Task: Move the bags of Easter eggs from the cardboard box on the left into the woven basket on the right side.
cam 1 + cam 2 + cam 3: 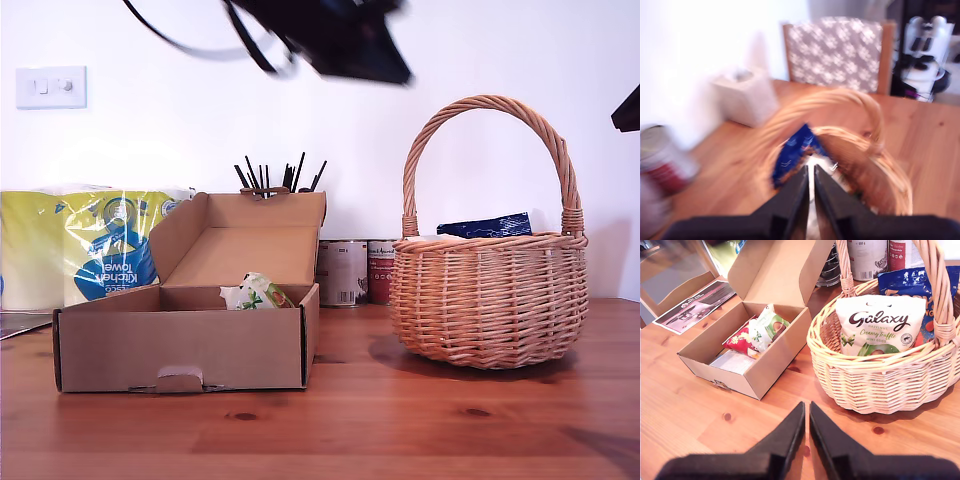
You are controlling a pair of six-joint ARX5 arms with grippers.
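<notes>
Right up front on the wooden surface sits the cardboard box, lid flap up, at the exterior view's left. Two bags lie inside it: a white-green-red bag leaning against the box wall, and a red-orange bag touching it. At 3 o'clock from the box stands the woven basket, handle arched high. A white Galaxy bag stands upright inside, and a dark blue bag sits just behind it, peeking over the rim.

My first gripper hovers above the basket, jaws nearly together with nothing between them; that view is blurred, so it's probably empty. My second gripper hangs over bare wood, with the box at 10 o'clock from it and the basket at 1 o'clock, jaws closed to a thin slit, holding nothing.

Behind the box: a kitchen towel pack and two tin cans.
</notes>
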